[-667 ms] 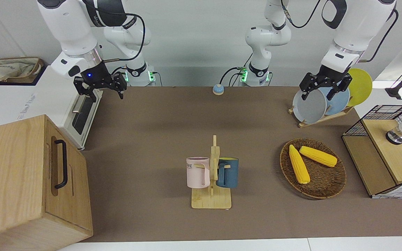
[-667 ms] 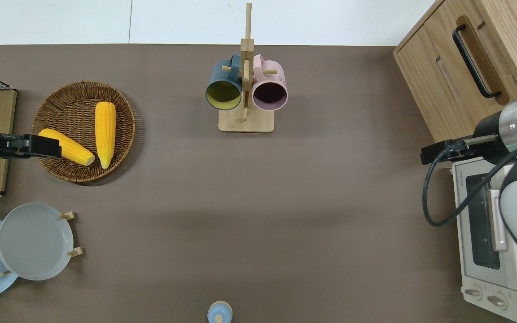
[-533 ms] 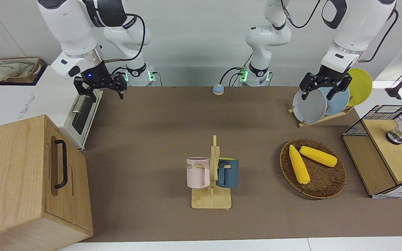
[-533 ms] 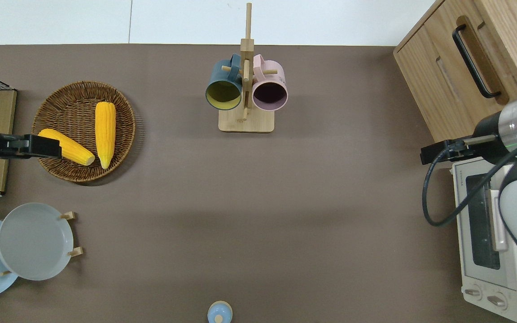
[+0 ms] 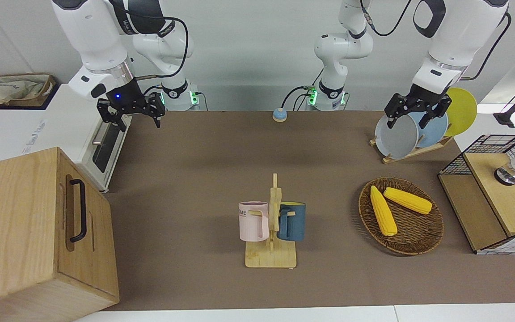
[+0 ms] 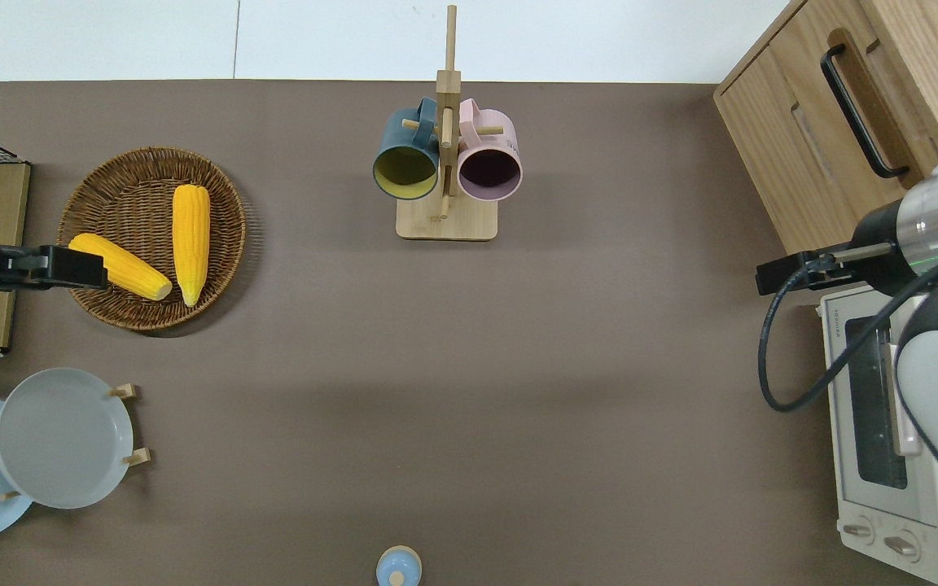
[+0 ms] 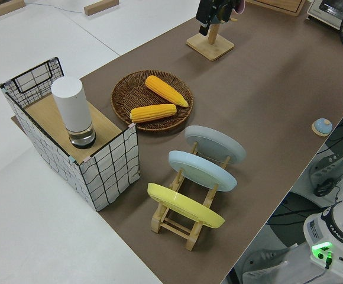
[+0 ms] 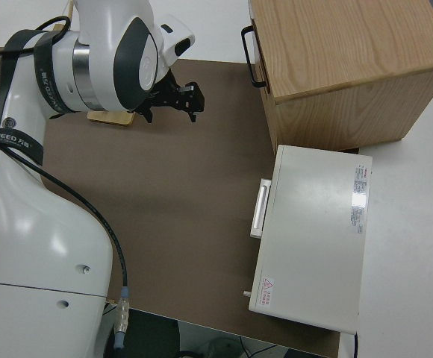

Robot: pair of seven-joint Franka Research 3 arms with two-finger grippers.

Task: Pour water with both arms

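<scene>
You are easing the right gripper inward: since a moment ago it is drifting off the toaster oven at the right arm's edge of the desk, toward the desk's middle. Its fingers are spread apart and holding nothing. The left gripper is holding its height; from overhead it is hanging over the wicker basket rim next to one corn cob, fingers also released and empty.

That means the pour has not yet begun and both arms are only starting their approach. The two mugs, the pink mug and the dark blue mug, are hanging on the wooden mug rack toward the desk edge farthest from the robots, untouched. The white cylindrical bottle in the wire basket at the left arm's edge looks like the likely water source, though you cannot tell its contents.
</scene>
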